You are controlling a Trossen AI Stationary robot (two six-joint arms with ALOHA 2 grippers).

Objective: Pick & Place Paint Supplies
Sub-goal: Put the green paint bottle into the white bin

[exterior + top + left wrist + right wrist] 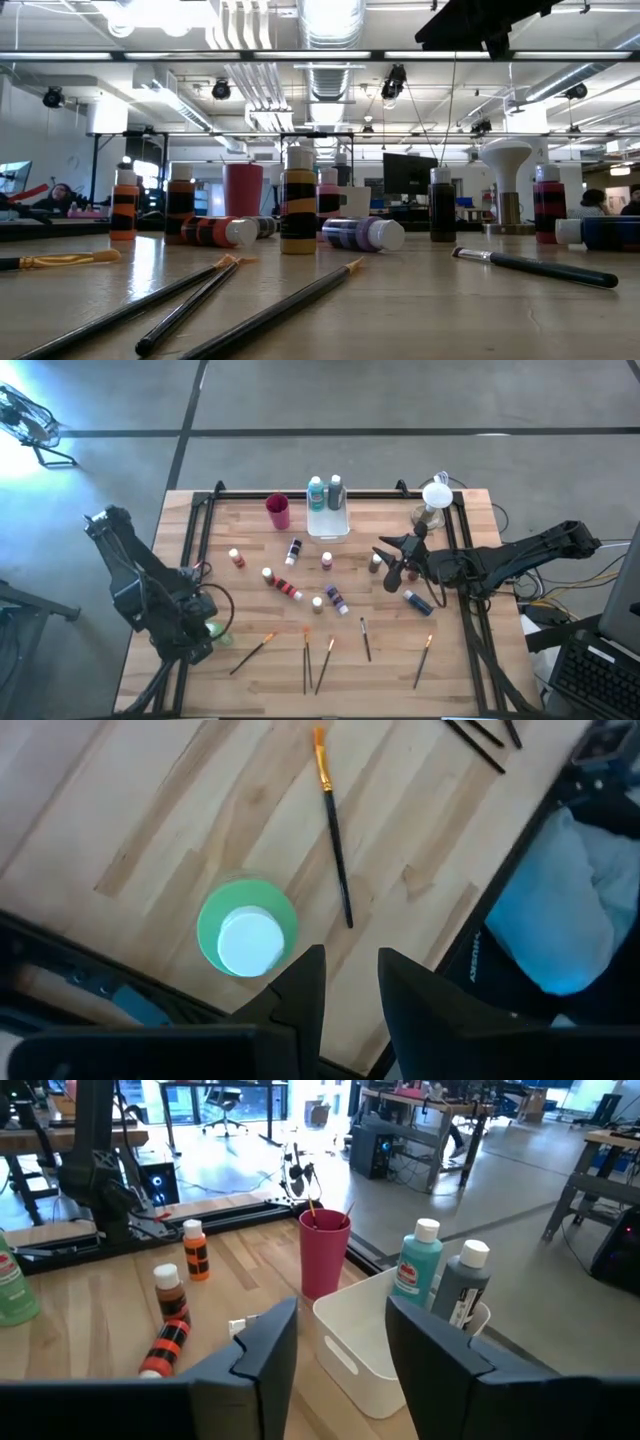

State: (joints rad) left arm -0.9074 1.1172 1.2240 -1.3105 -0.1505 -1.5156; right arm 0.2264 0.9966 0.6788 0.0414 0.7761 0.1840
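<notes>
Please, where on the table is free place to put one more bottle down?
Bare wood lies left of the pink cup, toward the left rail, and between the tray and the white stand. The middle bottles and the front brushes are crowded.

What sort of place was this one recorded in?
Probably an open-plan lab or workshop: exposed ceiling ducts, desks with monitors behind the wooden table, and a polished concrete floor around it.

Two bottles (325, 493) stand in the tray (328, 527) (cup (278, 512) just left), brushes (318, 660) along the table's (470, 540) front edge.
</notes>
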